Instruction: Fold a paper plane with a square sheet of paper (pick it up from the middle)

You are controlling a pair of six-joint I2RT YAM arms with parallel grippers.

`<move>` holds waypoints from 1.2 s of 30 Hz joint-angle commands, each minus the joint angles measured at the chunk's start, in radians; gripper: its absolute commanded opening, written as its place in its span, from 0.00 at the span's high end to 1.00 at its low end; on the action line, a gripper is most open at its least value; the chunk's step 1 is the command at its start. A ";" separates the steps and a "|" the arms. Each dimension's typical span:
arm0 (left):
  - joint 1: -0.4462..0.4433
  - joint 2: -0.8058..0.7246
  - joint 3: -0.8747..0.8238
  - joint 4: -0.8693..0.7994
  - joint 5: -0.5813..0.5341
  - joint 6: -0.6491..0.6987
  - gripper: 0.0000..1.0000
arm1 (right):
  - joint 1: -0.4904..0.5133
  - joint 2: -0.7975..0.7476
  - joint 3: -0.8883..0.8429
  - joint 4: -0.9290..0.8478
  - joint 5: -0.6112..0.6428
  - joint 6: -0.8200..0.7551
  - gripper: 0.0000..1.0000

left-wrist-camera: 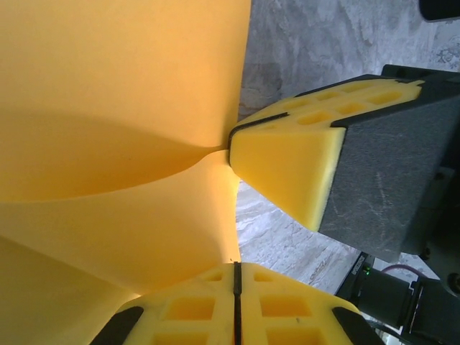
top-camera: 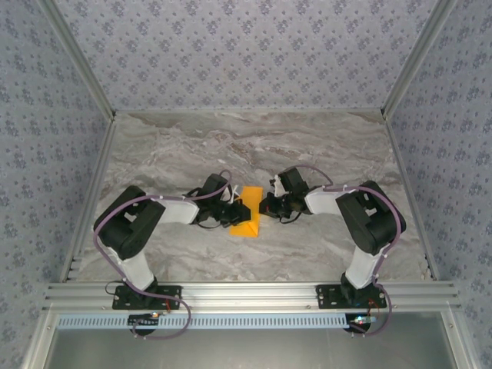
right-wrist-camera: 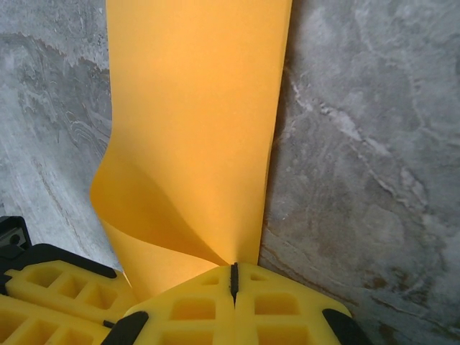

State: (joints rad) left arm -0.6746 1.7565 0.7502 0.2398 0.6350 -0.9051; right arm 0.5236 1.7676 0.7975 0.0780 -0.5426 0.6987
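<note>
Orange and thin, the square sheet of paper (top-camera: 247, 217) is curled up mid-worktop (top-camera: 323, 146), pinched tight by the right gripper (right-wrist-camera: 233, 277), so I think nearly all the plane folds are left.

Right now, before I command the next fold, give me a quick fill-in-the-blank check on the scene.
The sheet of paper is ____ in colour.
Only the right tool is ____ on the sheet of paper.
The table under the arms has a grey ____ pattern.
Missing words: orange; shut; marble.
</note>
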 commanded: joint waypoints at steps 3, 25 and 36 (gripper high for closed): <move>-0.005 0.015 0.021 -0.027 -0.009 0.026 0.90 | -0.005 0.024 0.023 -0.013 -0.005 -0.018 0.98; -0.006 0.037 0.014 -0.037 -0.021 0.028 0.90 | -0.005 0.029 0.023 -0.026 0.006 -0.024 0.98; -0.010 0.053 0.009 -0.060 -0.043 0.033 0.90 | -0.005 0.037 0.023 -0.031 0.005 -0.025 0.98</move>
State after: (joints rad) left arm -0.6769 1.7943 0.7513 0.2230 0.6151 -0.8978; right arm 0.5228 1.7767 0.8059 0.0780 -0.5480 0.6903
